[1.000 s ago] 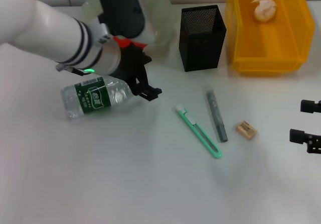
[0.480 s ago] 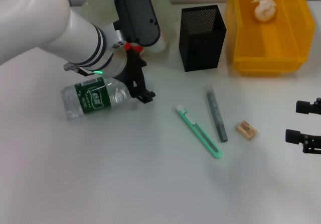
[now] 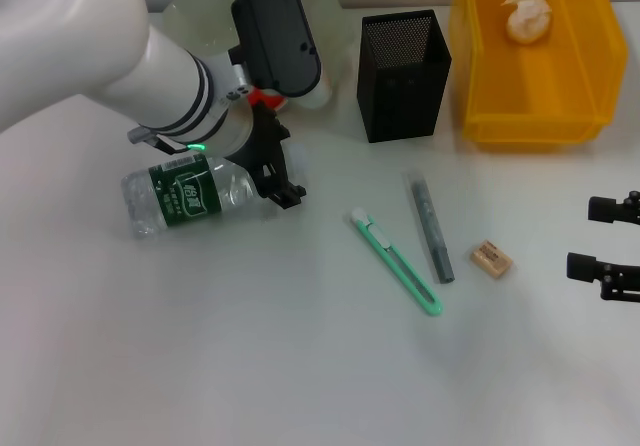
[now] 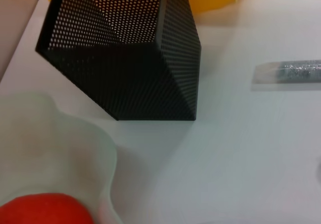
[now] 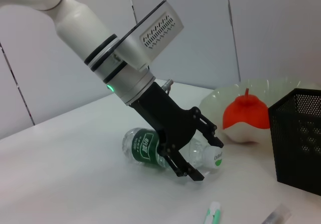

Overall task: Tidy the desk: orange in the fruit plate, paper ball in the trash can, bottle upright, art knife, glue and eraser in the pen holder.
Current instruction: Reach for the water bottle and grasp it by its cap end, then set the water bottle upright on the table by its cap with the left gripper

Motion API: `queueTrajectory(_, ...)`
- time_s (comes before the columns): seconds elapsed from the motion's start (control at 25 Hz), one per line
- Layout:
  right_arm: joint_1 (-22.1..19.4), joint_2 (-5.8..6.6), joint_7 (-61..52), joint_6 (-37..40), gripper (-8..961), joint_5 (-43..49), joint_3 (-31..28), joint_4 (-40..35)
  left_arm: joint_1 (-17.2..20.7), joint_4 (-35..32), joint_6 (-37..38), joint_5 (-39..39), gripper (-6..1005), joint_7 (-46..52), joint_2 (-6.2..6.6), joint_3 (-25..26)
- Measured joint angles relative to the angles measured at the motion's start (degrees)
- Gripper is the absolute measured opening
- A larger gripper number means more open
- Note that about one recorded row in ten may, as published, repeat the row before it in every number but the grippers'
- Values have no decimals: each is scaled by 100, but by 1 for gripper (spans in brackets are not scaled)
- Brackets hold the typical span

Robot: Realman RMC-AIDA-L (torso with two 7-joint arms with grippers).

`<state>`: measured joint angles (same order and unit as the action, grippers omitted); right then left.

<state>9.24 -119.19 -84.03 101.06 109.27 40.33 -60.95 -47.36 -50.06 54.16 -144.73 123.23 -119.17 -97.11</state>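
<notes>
The white desk (image 3: 250, 366) spreads out in front of me, and at its far right stands the yellow trash can (image 3: 480, 86) with the paper ball (image 3: 527, 18) already lying inside it. To the left of that stands the black mesh pen holder (image 3: 402, 74), upright and near the back edge, and further left the pale fruit plate (image 3: 190, 11) sits partly hidden behind my left arm; my right wrist camera shows the orange (image 5: 246, 112) resting in that plate. The bottle (image 3: 185, 196) lies on its side on the left part of the desk, its green label facing up, its cap end pointing toward the middle of the desk. My left gripper (image 3: 278, 178) is down at that cap end, its black fingers (image 5: 196, 174) spread open on either side of the bottle's neck, not closed on anything. In the middle of the desk the green art knife (image 3: 397, 260) lies flat, with the grey glue stick (image 3: 429, 226) just beside it on its right, apart from it, and the small tan eraser (image 3: 491, 258) lies a little further right. My right gripper (image 3: 600, 236) hangs at the right edge, well apart from everything, fingers open and empty
</notes>
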Motion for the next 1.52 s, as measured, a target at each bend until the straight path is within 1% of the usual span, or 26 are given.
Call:
queueTrajectory(0.2,6,2,-1,-1,832,1,-18,4,-26,21,-86,8,684,104,0,-68)
queueTrajectory(0.36,25,2,-37,-1,832,0,-17,4,33,-18,-199,13,675,106,0,-91)
queueTrajectory(0.56,23,-1,-48,5,831,-4,-17,4,122,-42,-235,10,457,109,0,-114)
queueTrajectory(0.64,20,-2,-50,5,831,-4,-17,4,122,-42,-235,10,448,109,0,-114)
queueTrajectory(0.72,23,-4,-51,7,831,-6,-16,3,302,-270,-225,29,439,110,0,-81)
queueTrajectory(0.76,29,-5,-52,8,831,-8,-17,4,483,-573,-201,73,435,111,4,-49)
queueTrajectory(0.8,29,-5,-52,8,831,-8,-17,4,483,-573,-201,73,435,111,4,-49)
queueTrajectory(0.84,36,-5,-53,6,831,-11,-17,4,658,-859,-181,127,435,112,17,-22)
queueTrajectory(0.88,54,-6,-54,6,831,-22,-16,3,1003,-1403,-139,236,435,106,42,88)
queueTrajectory(0.92,54,-6,-54,6,831,-22,-16,3,1003,-1403,-139,236,435,106,42,88)
queueTrajectory(0.96,79,-7,-58,19,831,-39,-6,3,1400,-2006,-65,377,435,64,49,300)
queueTrajectory(1.0,79,-7,-58,19,831,-39,-6,3,1400,-2006,-65,377,435,64,49,300)
queueTrajectory(1.12,118,-11,-74,54,831,-46,22,4,1964,-2713,69,668,435,33,58,697)
queueTrajectory(1.16,145,-16,-83,63,831,-47,42,3,2278,-3030,132,976,435,7,64,969)
queueTrajectory(1.2,145,-16,-83,63,831,-47,42,3,2278,-3030,132,976,434,7,64,969)
queueTrajectory(1.28,181,-19,-85,60,831,-47,50,17,2549,-3236,157,1375,434,-77,70,1250)
queueTrajectory(1.36,269,-24,-134,68,831,-53,58,73,2869,-3292,209,1976,434,-240,76,1652)
queueTrajectory(1.4,269,-24,-134,68,831,-53,58,73,2869,-3292,209,1976,434,-240,76,1652)
queueTrajectory(1.52,339,-25,-211,77,831,-52,70,79,3087,-3270,360,2600,434,-405,80,2050)
